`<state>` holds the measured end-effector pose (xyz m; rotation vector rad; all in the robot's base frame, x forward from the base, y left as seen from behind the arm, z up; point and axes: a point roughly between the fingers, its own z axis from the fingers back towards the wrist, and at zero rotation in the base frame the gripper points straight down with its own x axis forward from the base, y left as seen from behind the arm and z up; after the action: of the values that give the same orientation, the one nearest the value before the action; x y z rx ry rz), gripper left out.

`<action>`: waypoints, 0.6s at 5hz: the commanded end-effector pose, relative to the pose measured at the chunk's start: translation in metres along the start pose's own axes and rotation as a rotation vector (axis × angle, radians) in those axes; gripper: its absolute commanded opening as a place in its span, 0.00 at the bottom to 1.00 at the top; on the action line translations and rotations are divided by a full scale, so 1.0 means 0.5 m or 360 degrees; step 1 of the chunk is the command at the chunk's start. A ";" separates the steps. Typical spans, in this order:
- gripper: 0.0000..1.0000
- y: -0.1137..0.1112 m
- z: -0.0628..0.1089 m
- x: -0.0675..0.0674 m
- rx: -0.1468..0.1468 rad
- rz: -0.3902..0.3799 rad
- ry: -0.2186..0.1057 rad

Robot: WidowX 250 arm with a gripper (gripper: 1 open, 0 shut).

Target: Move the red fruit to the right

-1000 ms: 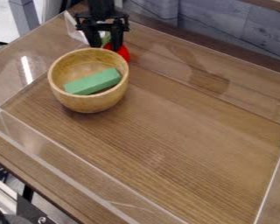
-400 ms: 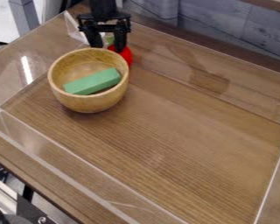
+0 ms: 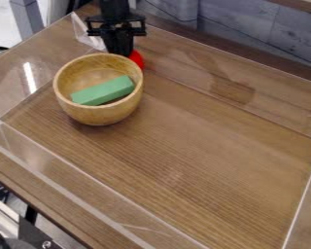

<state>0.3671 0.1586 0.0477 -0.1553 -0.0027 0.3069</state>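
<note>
behind the wooden bowl (image 3: 98, 89), black fingers (image 3: 120, 41) pinching the red fruit (image 3: 137, 59), green block (image 3: 102, 92) in bowl

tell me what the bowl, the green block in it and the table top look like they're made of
Bowl: looks like pale turned wood with a smooth matte finish; faint grain shows on the wall.
Green block: uniform matte green, no grain or shine, so possibly painted wood or plastic; the picture leaves that open.
Table top: brown with long parallel grain lines and a soft sheen, either wood or wood-look laminate.
</note>
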 end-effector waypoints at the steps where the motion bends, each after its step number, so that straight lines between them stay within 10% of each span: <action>1: 1.00 -0.003 0.035 0.005 -0.0006 -0.0027 -0.0063; 2: 1.00 -0.005 0.040 0.006 -0.0028 -0.0024 -0.0060; 3: 0.00 -0.004 0.037 0.010 -0.0026 -0.0022 -0.0061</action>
<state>0.3657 0.1550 0.0479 -0.1848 0.0075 0.2968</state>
